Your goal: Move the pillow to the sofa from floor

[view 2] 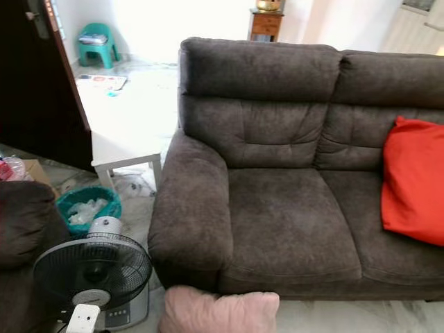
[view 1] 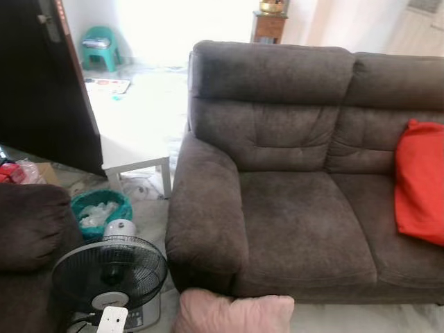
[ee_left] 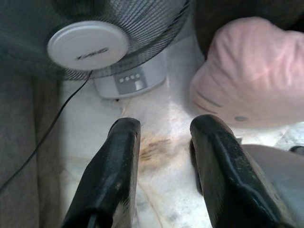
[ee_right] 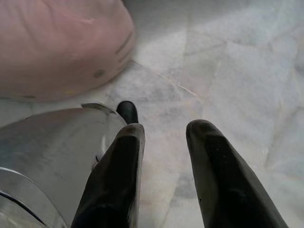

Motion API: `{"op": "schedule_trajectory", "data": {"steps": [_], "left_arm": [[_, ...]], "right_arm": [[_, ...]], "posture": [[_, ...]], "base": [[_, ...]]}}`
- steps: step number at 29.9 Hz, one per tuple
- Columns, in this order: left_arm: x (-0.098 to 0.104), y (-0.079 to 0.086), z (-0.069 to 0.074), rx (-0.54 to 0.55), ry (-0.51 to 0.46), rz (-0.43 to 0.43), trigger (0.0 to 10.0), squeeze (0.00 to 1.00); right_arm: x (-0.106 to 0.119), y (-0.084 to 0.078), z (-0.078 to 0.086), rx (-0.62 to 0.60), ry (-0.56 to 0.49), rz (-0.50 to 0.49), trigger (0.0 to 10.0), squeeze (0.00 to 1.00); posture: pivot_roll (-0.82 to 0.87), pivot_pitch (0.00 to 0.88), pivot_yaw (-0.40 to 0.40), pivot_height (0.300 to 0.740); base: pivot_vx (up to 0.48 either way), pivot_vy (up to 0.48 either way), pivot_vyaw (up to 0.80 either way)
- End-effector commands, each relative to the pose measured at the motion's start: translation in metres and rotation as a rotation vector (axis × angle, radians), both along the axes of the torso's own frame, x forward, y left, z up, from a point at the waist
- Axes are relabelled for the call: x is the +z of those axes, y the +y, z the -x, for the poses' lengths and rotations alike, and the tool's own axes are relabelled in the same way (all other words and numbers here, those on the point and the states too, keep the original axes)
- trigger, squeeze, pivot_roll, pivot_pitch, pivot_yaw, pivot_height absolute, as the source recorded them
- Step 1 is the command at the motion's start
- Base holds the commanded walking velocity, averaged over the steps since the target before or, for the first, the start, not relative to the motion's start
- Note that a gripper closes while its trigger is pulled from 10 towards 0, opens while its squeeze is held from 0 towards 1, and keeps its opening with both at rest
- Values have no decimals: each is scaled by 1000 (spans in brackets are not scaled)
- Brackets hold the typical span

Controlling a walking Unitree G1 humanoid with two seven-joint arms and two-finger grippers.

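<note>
Pale marble floor [ee_right: 228, 57] runs under a plush brown sofa [view 1: 298, 201], whose right end is cut off. The soft pink pillow [view 1: 234, 313] lies on the floor at the sofa's front, at 6 o'clock, half cropped. Left gripper [ee_left: 164, 130] and right gripper [ee_right: 164, 130] hover over the floor near it, fingers narrowly apart, holding nothing. A red cushion [view 1: 420, 182] sits on the seat at 3 o'clock; a mesh fan [view 1: 109, 272] stands at 8.

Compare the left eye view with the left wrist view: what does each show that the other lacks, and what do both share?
The left eye view alone shows the dark brown fabric sofa's seat, the red cushion on it, the white side table and the teal basket. The left wrist view alone shows the left gripper, fingers apart, above the stained pale marble floor. Both show the pale pink pillow lying on the floor and the black-grilled floor fan.
</note>
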State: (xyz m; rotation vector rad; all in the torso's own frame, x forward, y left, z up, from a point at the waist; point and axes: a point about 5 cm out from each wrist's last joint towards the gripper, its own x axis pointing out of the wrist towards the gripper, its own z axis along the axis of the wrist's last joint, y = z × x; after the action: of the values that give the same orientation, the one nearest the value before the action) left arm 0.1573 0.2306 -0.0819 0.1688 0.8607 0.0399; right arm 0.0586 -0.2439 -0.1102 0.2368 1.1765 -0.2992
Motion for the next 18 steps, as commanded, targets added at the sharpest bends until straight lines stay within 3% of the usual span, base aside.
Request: {"op": "schedule_trajectory", "data": {"steps": [1,18], "left_arm": [[0,-4,-3,8,-15,22,10000,0],[1,-4,-3,-25,-10,5,10000,0]], "right_arm": [[3,-7,-5,-6,-20,19,10000,0],[3,-7,-6,-2,-21,17,10000,0]], "posture": [[154,19,-55,740],[154,21,-58,740]], "base": [[0,0,0],[0,0,0]]}}
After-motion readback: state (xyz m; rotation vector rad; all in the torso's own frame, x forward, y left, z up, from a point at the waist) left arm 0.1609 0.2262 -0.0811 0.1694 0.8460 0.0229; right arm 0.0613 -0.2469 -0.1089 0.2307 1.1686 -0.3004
